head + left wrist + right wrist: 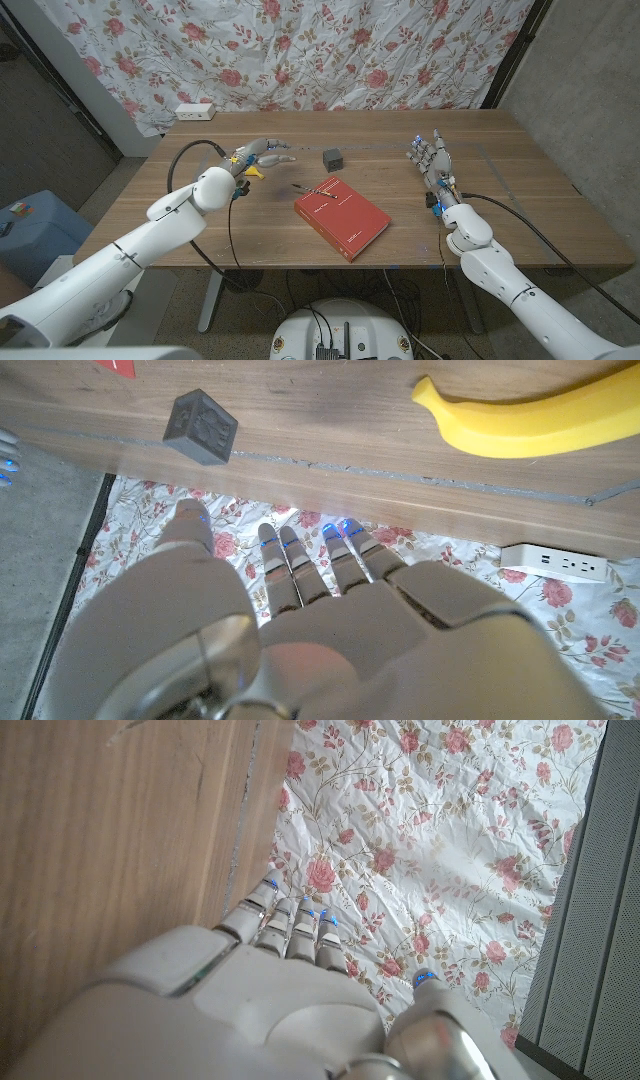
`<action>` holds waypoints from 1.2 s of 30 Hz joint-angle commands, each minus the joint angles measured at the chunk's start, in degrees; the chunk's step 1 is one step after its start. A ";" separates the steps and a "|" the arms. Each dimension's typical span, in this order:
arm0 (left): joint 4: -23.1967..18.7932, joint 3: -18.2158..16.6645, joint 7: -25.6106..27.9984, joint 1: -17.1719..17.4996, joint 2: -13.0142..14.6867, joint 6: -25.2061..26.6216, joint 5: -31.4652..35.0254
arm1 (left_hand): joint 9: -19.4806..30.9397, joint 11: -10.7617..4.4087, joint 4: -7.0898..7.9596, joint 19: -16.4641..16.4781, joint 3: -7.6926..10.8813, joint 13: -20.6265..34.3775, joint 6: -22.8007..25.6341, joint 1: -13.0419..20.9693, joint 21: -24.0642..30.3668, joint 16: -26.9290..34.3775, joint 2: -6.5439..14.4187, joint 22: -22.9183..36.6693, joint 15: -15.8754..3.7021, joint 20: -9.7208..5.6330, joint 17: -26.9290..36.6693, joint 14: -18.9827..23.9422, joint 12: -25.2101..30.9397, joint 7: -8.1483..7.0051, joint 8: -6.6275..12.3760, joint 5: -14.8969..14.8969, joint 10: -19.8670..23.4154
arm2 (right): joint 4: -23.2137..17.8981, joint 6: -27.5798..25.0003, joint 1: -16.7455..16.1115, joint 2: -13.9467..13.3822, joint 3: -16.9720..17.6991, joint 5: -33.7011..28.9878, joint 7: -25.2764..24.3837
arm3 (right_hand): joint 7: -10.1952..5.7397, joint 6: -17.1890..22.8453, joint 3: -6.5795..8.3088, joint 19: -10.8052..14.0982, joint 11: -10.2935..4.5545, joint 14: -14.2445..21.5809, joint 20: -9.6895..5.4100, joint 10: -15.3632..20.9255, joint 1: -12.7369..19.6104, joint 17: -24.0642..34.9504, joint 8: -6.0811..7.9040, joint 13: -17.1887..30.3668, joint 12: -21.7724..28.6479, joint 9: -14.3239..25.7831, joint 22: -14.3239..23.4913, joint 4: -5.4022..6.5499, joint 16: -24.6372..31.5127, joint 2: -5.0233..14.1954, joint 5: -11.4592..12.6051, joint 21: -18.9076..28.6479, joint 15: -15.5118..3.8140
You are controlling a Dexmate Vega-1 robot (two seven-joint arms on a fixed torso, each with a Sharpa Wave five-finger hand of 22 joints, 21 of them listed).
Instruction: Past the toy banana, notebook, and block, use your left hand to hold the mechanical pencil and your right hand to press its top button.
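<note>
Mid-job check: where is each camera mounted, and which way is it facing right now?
Head view: on the head, looking down at the table, both arms in frame.
Left wrist view: behind the left hand, facing the block and toy banana.
Right wrist view: behind the right hand, facing table and floral curtain.
Shared: head and left wrist views both show the block.

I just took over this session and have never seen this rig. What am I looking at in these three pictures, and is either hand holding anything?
This is a two-armed robot at a wooden table. The wide picture comes from its head, looking down. The other two come from cameras on each wrist, looking along the palm side of that hand, so they appear turned.

On the table lie a red notebook, a thin mechanical pencil at its far corner, a dark block and a yellow toy banana.

The left hand hovers over the banana, fingers apart, holding nothing. The right hand waits apart on the other side, also holding nothing.
</note>
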 commanded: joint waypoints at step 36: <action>23.30 -1.89 23.34 1.67 -19.79 -31.14 -21.26 | -0.13 2.52 0.98 1.54 2.80 0.08 -3.17 -2.97 0.43 0.24 4.64 0.11 -3.84 -1.38 0.06 0.32 0.55 3.10 -0.22 0.24 -0.65 | -0.93 -0.43 1.00 2.69 -1.00 -0.09 -2.45 | -0.78 1.04 0.19 0.22 -0.31 0.97 -0.23 1.08 0.24 0.08 0.49 -0.02 0.42 0.05 0.06 0.56 0.25 0.58 -0.02 0.02 -0.80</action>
